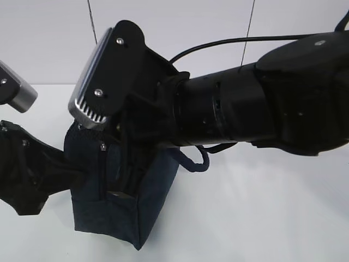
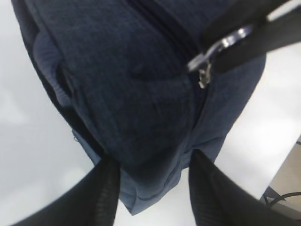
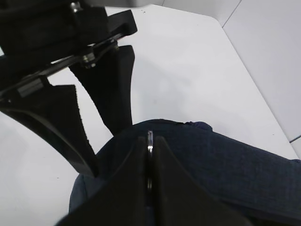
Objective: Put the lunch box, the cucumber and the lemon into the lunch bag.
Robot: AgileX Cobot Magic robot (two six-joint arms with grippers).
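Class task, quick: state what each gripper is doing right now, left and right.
Left gripper: closing on the lunch bag, one end between its fingers.
Right gripper: shut on the silver ring pull.

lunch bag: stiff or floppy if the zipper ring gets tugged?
Probably floppy: the lunch bag is soft fabric, and the left end effector is still closing on its end. Likely light, so it may slide on the smooth table unless braced.

You are looking at a plain white table with a smooth, matte top under soft, even light. Behind it stands a pale grey wall crossed by two thin dark lines.
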